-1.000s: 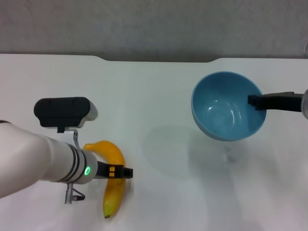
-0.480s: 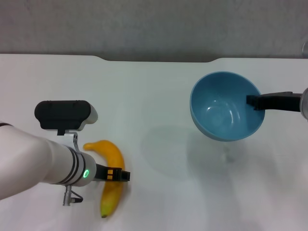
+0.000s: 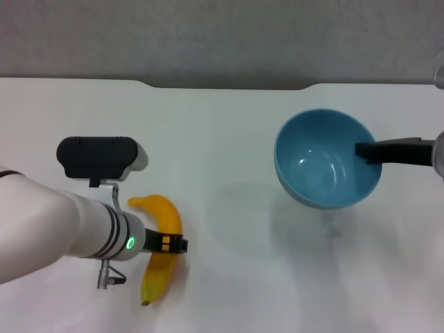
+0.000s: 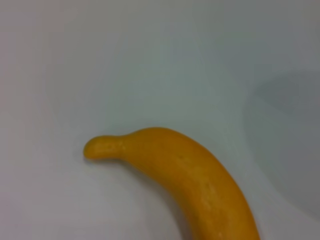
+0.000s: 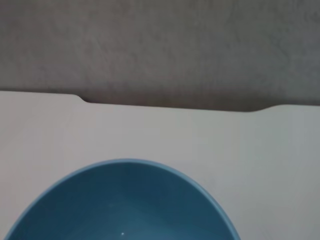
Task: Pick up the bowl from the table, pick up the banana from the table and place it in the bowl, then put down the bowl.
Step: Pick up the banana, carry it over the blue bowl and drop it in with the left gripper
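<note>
Bowl (image 3: 326, 166) up off the counter (image 3: 229, 125) at the right, pinched at its right rim by the right hand (image 3: 364, 150); one dark finger inside the wall, the other hidden behind it. Empty inside, mouth facing up, faint shadow on the counter below and just near of it. Sits a touch nearer than a second ago, otherwise held much as it was.

Banana (image 3: 163, 222) at the near left, crossed at its middle by the left hand (image 3: 172, 243). Shifted with the hand since half a second ago: both stem end and dark tip now slightly farther from the near edge, moving together with the fingers. Reads as the grasp still closing, so the pick of the banana looks still underway, with the carry across to the bowl yet to come.

Left hand: narrow black fingers still closing across the fruit, seemingly not yet clamped on it, though the underside contact is hidden by the wrist and cannot be confirmed. From the left wrist view, only the stem half of the banana (image 4: 190, 175) over plain counter, no fingers in sight, so no check there on whether it has cleared the surface.

From the right wrist view, just the far arc of the bowl (image 5: 120, 205) with the notched far edge beyond.
</note>
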`<state>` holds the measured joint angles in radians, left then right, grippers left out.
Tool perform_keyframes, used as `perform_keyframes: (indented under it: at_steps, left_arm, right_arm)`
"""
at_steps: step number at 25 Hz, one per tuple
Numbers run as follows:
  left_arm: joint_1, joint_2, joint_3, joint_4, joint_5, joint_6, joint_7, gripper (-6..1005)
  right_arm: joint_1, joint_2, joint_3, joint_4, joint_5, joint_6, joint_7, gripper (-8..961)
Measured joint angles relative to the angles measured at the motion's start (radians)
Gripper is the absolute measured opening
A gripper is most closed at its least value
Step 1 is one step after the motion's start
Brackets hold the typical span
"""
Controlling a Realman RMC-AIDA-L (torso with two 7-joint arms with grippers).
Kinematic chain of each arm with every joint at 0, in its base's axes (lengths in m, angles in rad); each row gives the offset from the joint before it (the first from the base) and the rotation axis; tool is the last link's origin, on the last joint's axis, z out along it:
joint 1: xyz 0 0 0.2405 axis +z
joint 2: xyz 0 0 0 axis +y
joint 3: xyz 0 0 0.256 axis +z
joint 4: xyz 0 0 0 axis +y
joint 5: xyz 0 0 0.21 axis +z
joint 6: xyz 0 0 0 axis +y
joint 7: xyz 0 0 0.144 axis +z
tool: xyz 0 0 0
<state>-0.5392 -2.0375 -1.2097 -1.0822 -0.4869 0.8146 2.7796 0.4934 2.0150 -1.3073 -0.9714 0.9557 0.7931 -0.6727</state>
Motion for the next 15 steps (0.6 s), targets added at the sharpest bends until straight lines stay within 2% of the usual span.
perform_keyframes:
  at_steps: [6,9,15]
  left_arm:
    - [0.024,0.005,-0.011,-0.048,0.009,-0.013,0.0,486]
    - [0.03,0.007,-0.029,-0.089,0.011,-0.011,0.012,486]
    - [0.122,0.011,-0.106,-0.335,0.055,-0.007,0.061,485]
  right_arm:
    - [0.002,-0.003,-0.001,0.024,0.0,0.005,-0.001,35]
    - [0.001,-0.003,-0.001,0.033,-0.001,0.007,-0.002,34]
    - [0.041,-0.001,-0.024,0.098,0.001,0.008,-0.003,34]
